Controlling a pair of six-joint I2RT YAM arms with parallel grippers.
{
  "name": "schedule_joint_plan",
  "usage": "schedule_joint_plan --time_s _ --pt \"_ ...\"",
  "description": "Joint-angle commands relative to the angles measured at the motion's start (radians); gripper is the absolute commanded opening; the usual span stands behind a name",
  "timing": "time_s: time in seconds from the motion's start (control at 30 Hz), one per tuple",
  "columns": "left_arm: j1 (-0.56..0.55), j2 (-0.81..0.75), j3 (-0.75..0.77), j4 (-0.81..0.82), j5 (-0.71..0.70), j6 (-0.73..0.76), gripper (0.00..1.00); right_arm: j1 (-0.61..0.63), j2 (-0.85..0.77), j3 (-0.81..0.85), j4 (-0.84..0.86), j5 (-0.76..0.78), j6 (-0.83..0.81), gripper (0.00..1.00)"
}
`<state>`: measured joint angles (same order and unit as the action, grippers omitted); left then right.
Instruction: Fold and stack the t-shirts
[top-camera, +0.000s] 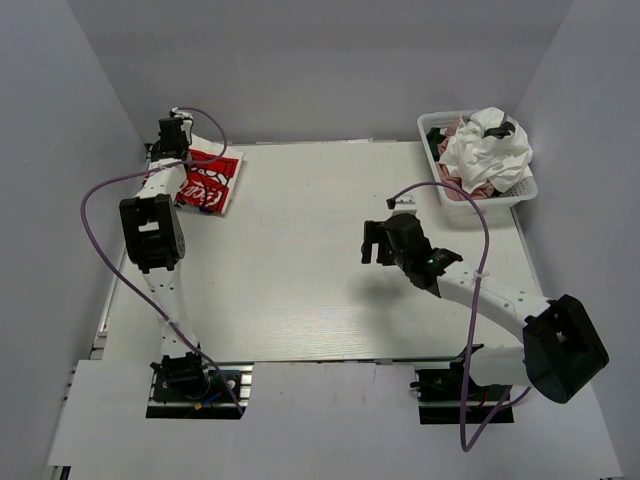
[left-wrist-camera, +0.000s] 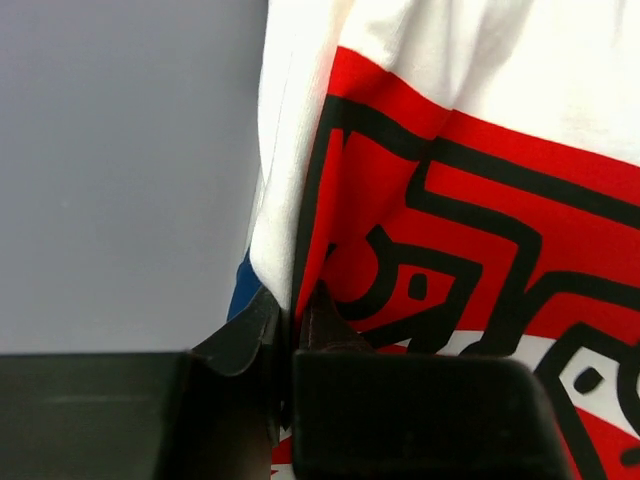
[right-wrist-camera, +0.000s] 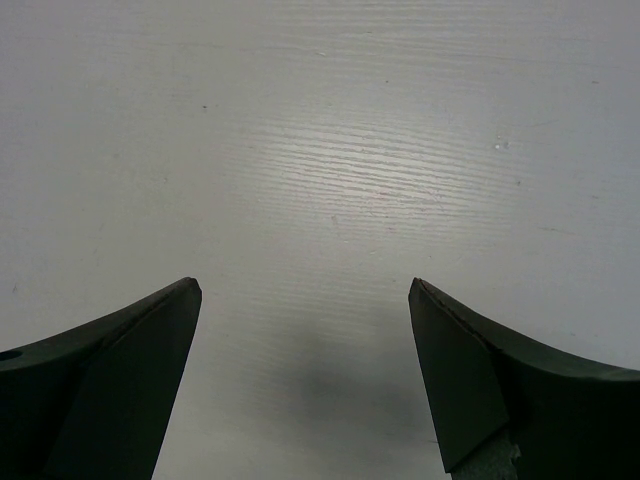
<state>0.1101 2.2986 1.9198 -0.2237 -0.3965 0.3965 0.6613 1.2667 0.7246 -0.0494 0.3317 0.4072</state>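
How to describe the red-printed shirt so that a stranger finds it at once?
On the table, go to the far left corner. There the left hand pinches a folded white t-shirt. Only it shows a red and black print, unlike the crumpled shirts in the basket.

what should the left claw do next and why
Probably open the left claw and let go. It is shut on the edge of the folded white tee with the red print, which is still held up at that edge in the far left corner of the table, a strip of blue cloth showing under it. The right claw hangs open over bare table.
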Motion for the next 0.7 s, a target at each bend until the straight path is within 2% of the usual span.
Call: schedule_joint_plan --time_s 0.0,0.13,0.2,0.23,0.3,0.33,0.4,0.43,0.57,0.67 --pt "0.019 0.001 0.067 0.081 -0.077 -0.06 0.0 -0.003 0.02 0.061 0.026 -0.01 -0.001 0.9" --pt "0.052 0.035 0.076 0.081 -0.108 -0.103 0.0 -0.003 0.039 0.073 0.008 -0.025 0.021 0.9" --pt "0.053 0.045 0.076 0.081 -0.136 -0.122 0.21 -0.003 0.039 0.07 0.01 -0.023 0.024 0.9" --pt "0.053 0.054 0.076 0.081 -0.16 -0.137 0.46 -0.005 0.04 0.073 0.006 -0.028 0.027 0.9" --pt "0.053 0.055 0.085 0.066 -0.199 -0.162 0.66 -0.003 0.045 0.076 0.003 -0.031 0.028 0.9" --pt "0.053 0.055 0.096 0.055 -0.226 -0.186 0.82 -0.005 0.046 0.081 -0.003 -0.039 0.033 0.9" --pt "0.053 0.045 0.107 0.043 -0.258 -0.217 0.95 -0.006 0.045 0.084 -0.006 -0.048 0.036 0.9" --pt "0.062 0.045 0.107 0.009 -0.268 -0.229 1.0 -0.003 0.045 0.084 -0.007 -0.051 0.039 0.9" --pt "0.062 0.009 0.168 -0.149 -0.259 -0.397 1.0 -0.006 0.03 0.078 -0.009 -0.075 0.048 0.9" --pt "0.062 -0.056 0.165 -0.264 -0.102 -0.458 1.0 -0.003 0.0 0.068 -0.01 -0.085 0.05 0.9"
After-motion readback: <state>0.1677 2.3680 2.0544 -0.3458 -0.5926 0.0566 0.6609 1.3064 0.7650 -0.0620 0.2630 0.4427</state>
